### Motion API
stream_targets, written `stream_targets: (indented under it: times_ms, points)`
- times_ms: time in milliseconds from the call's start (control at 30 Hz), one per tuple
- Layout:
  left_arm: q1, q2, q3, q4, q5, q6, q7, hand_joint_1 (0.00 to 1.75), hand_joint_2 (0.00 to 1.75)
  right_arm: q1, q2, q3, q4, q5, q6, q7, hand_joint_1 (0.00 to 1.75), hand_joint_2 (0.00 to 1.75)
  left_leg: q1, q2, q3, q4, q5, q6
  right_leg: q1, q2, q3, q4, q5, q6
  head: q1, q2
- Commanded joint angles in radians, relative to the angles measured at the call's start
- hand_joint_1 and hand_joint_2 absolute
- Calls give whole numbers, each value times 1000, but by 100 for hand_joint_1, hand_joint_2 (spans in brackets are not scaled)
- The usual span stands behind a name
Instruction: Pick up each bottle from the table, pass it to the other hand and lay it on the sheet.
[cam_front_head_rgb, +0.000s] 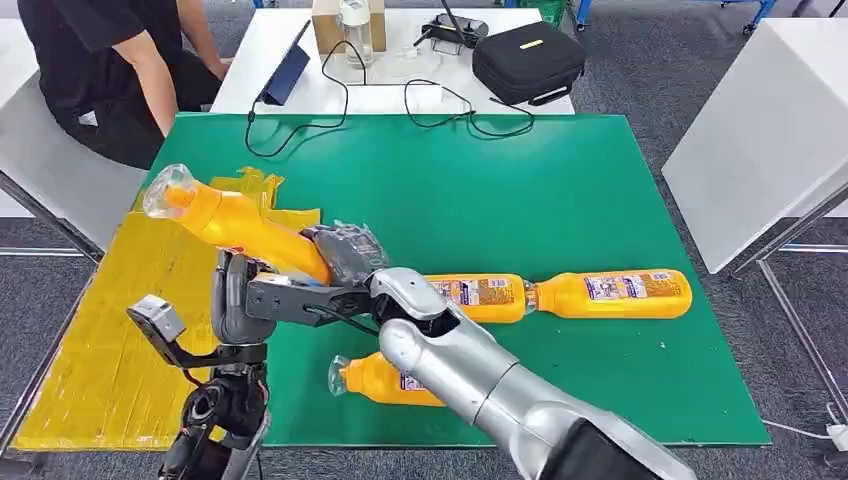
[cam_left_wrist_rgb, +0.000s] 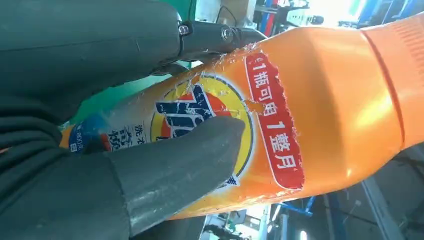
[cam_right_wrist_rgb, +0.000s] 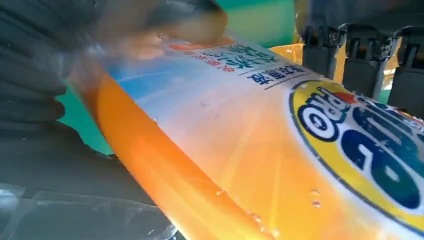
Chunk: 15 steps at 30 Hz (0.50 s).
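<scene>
The held bottle (cam_front_head_rgb: 235, 222) is in the air above the near-left part of the green desk (cam_front_head_rgb: 560, 190), at the edge where the yellow sheet (cam_front_head_rgb: 90, 330) begins. Its long axis is tilted: the clear cap end points up and away toward the far-left, over the sheet, and the base end points down toward the middle of the desk. Both hands meet at the lower half of this bottle. The left hand (cam_front_head_rgb: 240, 290) is under and around the body; in the left wrist view its thumb (cam_left_wrist_rgb: 180, 160) presses flat on the label, so it holds the bottle. The right hand (cam_front_head_rgb: 345, 255) lies on the base end, and in the right wrist view the bottle fills the space just in front of its palm; I judge it grips too, but how firmly I cannot tell.

The handover seems to be in its middle. From the bottle the sheet lies on the left, so the left hand is the nearer one to lay it down.

Three more bottles lie on the desk: two (cam_front_head_rgb: 480, 297) (cam_front_head_rgb: 615, 293) end to end on the right of the held bottle, one (cam_front_head_rgb: 375, 380) nearer the robot.
</scene>
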Motion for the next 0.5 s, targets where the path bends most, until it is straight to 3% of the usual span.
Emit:
stream_targets:
  times_ms: [33,500]
  points:
    - [-110,18,-66,49,-18,-14,28,0,175,27,5,145,27,19,54,-26,159,175,0,-3,3,-1,0,1,1,-5,4,-1,-1,-2,0,0]
    - [-126,13,-62,83,-42,-49,46,0,175,24,5,128,50,29,37,-20,157,175,0,-4,4,-1,0,1,1,-6,5,-2,-2,-3,0,0]
